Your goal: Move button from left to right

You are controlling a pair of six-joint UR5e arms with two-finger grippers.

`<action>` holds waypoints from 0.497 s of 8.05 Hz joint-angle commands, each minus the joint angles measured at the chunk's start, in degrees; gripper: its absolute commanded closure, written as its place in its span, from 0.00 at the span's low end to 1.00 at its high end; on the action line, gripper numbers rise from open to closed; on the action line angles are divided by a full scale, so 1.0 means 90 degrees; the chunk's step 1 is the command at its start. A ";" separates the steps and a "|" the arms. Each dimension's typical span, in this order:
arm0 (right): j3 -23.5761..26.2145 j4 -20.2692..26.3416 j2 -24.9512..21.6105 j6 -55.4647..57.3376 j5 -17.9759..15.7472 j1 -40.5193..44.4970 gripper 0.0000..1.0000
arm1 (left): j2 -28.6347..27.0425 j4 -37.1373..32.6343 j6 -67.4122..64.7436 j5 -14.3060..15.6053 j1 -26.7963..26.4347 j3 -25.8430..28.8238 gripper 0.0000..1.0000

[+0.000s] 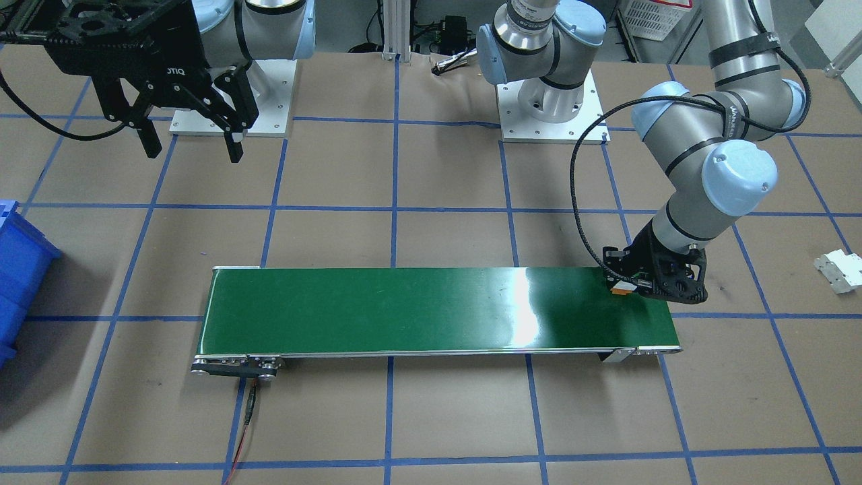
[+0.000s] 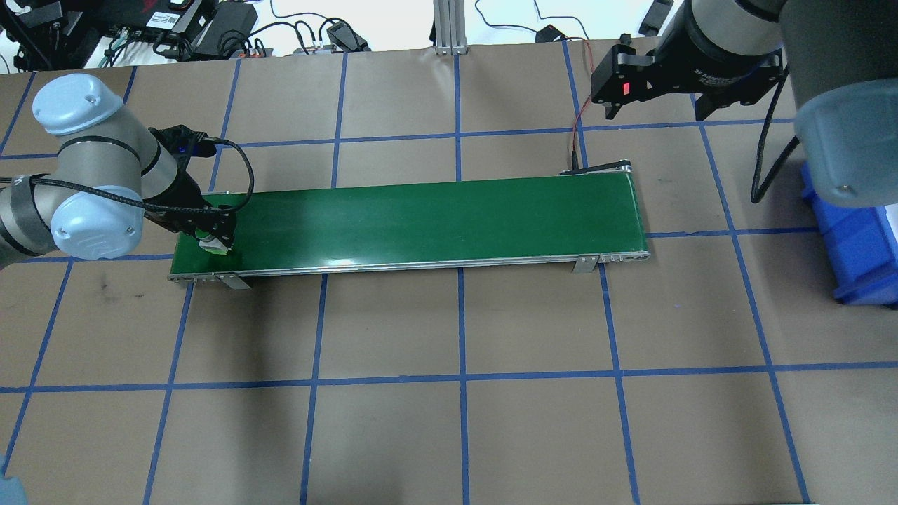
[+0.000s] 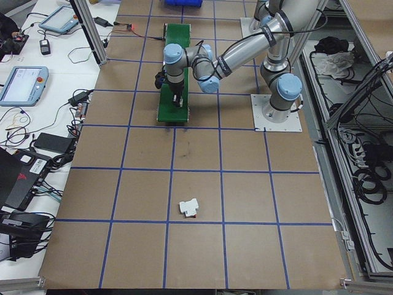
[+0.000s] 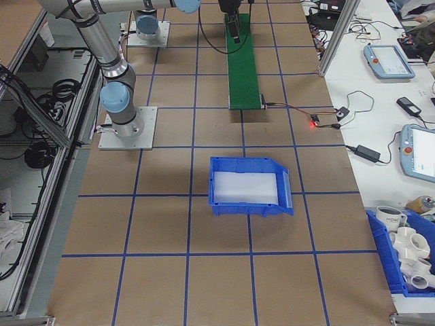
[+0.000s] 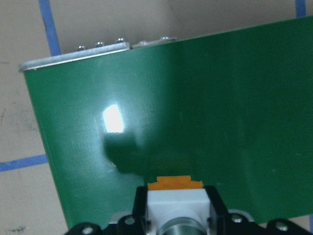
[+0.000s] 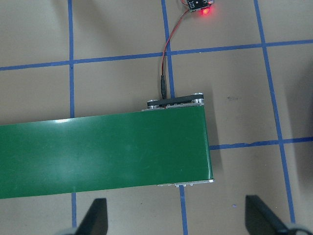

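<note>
Firstly, front-facing view: left gripper (image 1: 630, 288) sits low at the right end of the green conveyor belt (image 1: 417, 310), fingers clamped on the button (image 1: 622, 289); orange base and white body show at its left side. Right gripper (image 1: 192, 145) hangs high at upper left, fingers spread wide, holding nothing. Partial lettering "OTIQ" reads on its black body. White bracket piece (image 1: 838, 270) lies on the paper at far right. Blue bin (image 1: 17, 269) at left edge.

Overhead view: left gripper (image 2: 214, 238) at the belt's (image 2: 435, 221) left end, button (image 2: 211, 243) pinched beneath it, green cap just visible. Right gripper's fingers are spread open at upper right.

Left wrist view: button (image 5: 175, 203) at bottom centre, white body between the two black fingers (image 5: 217, 208), orange base toward the belt (image 5: 195, 107).

Right wrist view: two fingertips (image 6: 95, 218) far apart at bottom; belt end (image 6: 107, 152) below, red-lit board (image 6: 200, 6) at top.
</note>
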 commanded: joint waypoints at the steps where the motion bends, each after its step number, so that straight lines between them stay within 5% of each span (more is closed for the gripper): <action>1: -0.0006 -0.0006 -0.0006 0.0000 0.0012 0.0000 0.00 | 0.0073 -0.0135 0.1734 -0.0052 -0.0058 0.0026 0.75; 4: -0.0006 -0.0015 -0.0006 0.0010 0.0042 0.0000 0.00 | 0.0102 -0.0252 0.4389 0.0025 -0.0262 0.0153 0.76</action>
